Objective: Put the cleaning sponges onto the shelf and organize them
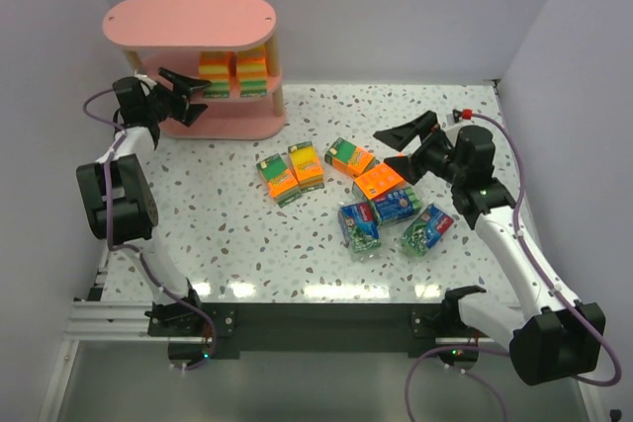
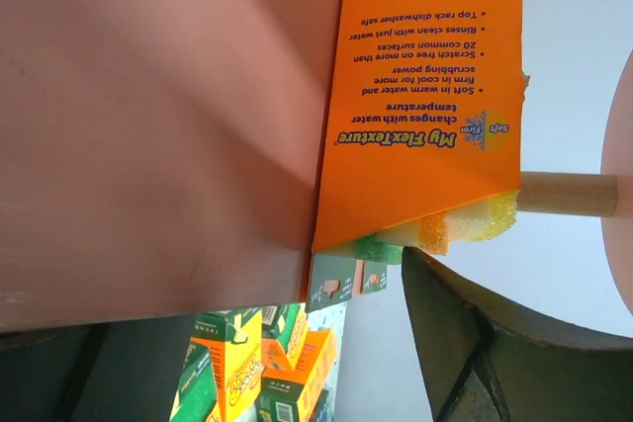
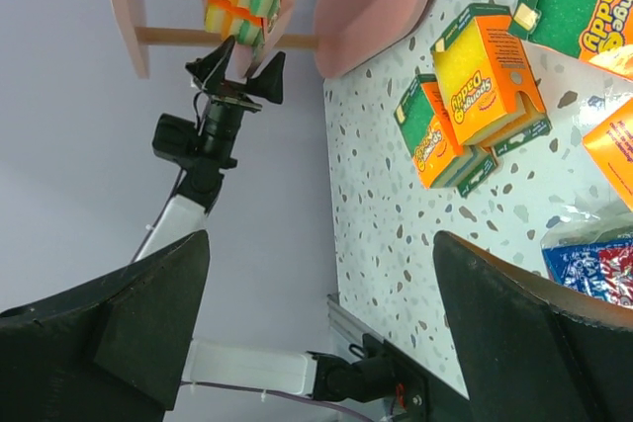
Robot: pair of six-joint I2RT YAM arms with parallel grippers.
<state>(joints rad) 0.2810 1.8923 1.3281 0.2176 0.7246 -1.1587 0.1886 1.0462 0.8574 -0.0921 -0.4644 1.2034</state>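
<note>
The pink shelf (image 1: pixel 227 121) stands at the far left. Two orange sponge packs (image 1: pixel 218 74) (image 1: pixel 251 73) sit side by side on its middle board. My left gripper (image 1: pixel 190 96) is open at the shelf's left front, its tips just short of the left pack (image 2: pixel 425 96); the middle board's edge is between the jaws. Several orange packs (image 1: pixel 278 178) (image 1: pixel 306 165) (image 1: pixel 350 156) and three blue-green packs (image 1: pixel 359 227) lie mid-table. My right gripper (image 1: pixel 406 142) is open and empty, raised just behind an orange pack (image 1: pixel 381 182). The right wrist view (image 3: pixel 321 343) shows packs on the table beyond its wide fingers.
Light wooden posts (image 2: pixel 564 195) join the shelf boards, and the pink board (image 2: pixel 148 126) fills the upper left of the left wrist view. Lilac walls close the left, back and right sides. The blue-green packs (image 1: pixel 396 205) (image 1: pixel 427 230) lie close under my right arm.
</note>
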